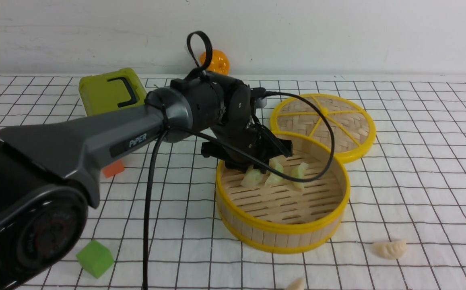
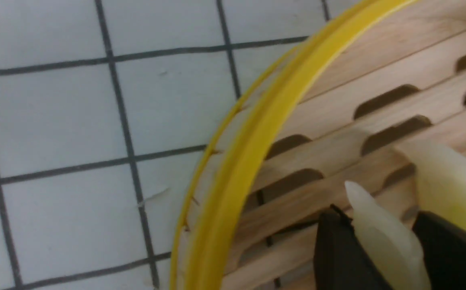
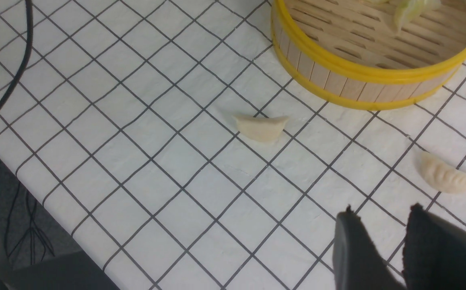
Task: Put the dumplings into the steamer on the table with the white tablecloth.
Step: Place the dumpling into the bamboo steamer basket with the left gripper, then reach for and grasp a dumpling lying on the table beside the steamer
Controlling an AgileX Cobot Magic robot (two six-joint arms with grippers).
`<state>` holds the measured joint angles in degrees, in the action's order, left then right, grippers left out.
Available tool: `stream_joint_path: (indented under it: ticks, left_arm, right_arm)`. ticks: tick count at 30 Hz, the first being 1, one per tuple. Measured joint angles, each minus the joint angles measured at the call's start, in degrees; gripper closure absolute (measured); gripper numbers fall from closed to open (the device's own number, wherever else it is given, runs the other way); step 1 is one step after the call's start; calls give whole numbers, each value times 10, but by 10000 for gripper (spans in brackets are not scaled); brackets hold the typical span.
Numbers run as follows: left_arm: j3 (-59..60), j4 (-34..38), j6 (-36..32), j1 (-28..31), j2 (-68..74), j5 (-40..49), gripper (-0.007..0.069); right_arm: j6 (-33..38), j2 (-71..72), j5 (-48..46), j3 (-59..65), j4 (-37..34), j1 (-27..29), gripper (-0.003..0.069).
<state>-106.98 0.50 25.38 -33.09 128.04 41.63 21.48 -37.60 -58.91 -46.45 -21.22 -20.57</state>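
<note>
Left claw (image 2: 376,219) sits inside the steamer (image 1: 281,230) by its back-left wall. It looks clamped on a green dumpling (image 2: 386,241), and the other two greens (image 1: 299,171) lie on the slats right beside it. Right claw (image 3: 382,209) is parted with nothing in it, hovering over the cloth (image 3: 201,189) toward the table's front edge. The two cream dumplings (image 3: 261,127) lie there on the cloth, just in front of the steamer. My guess is they're light, fairly stiff and a bit slick, so I'd pinch across the fat middle, not the thin pleated rim or the tips.
</note>
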Motion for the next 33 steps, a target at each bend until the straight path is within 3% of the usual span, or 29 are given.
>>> stream_joint_path:
  ticks: [6, 9, 13, 19, 22, 29, 33]
  left_arm:
    - [-7, -20, 13, 0, 2, 11, 276]
    - [-36, -23, 13, 0, 2, 62, 169]
    - [-96, -23, -35, -2, -13, 146, 127]
    - [-119, 5, -167, -33, -105, 262, 132]
    - [-97, 23, -201, -50, -147, 287, 146]
    - [85, 29, -209, -52, -285, 285, 200]
    - [225, 29, -207, -51, -394, 241, 240]
  right_arm:
    - [0, 0, 13, 0, 2, 0, 458]
    - [0, 0, 14, 0, 6, 0, 456]
    - [0, 0, 14, 0, 7, 0, 450]
    - [0, 0, 14, 0, 7, 0, 444]
    - [-5, 0, 7, 0, 7, 0, 442]
    - [-11, -2, -32, -6, 6, 0, 440]
    - [25, -21, -57, -27, -15, 0, 482]
